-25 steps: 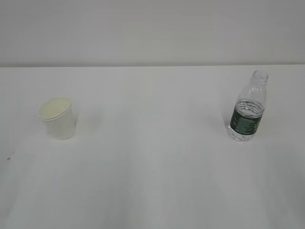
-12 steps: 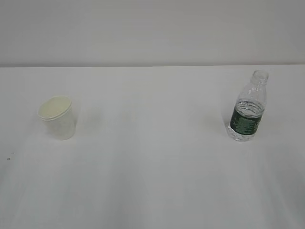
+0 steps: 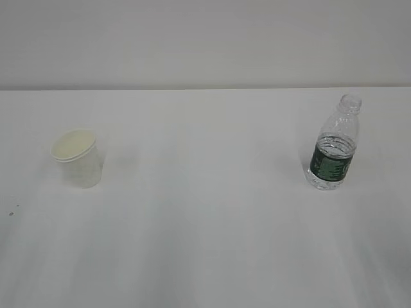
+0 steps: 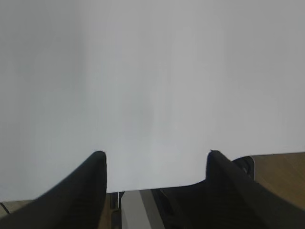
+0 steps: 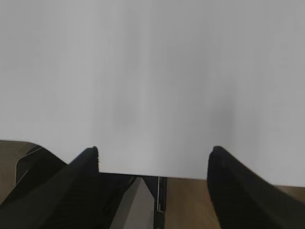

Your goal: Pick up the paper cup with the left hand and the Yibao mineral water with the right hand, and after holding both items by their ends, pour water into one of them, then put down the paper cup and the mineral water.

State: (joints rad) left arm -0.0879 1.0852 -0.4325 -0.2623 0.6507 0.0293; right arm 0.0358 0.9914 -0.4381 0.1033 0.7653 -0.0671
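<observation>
The white paper cup [image 3: 78, 158] stands upright on the left of the white table [image 3: 205, 212] in the exterior view. The Yibao mineral water [image 3: 333, 144], a clear capless bottle with a dark green label, stands upright on the right. Neither arm appears in the exterior view. In the left wrist view my left gripper [image 4: 155, 155] is open over the table's near edge with nothing between its black fingers [image 4: 90, 181]. In the right wrist view my right gripper [image 5: 153, 151] is likewise open and empty. Cup and bottle are out of both wrist views.
A pale wall [image 3: 205, 38] rises behind the table's far edge. Below the table's near edge, the wrist views show brown floor [image 5: 186, 205] and dark frame parts [image 4: 190, 205]. A tiny dark speck [image 3: 11, 213] lies at the table's left.
</observation>
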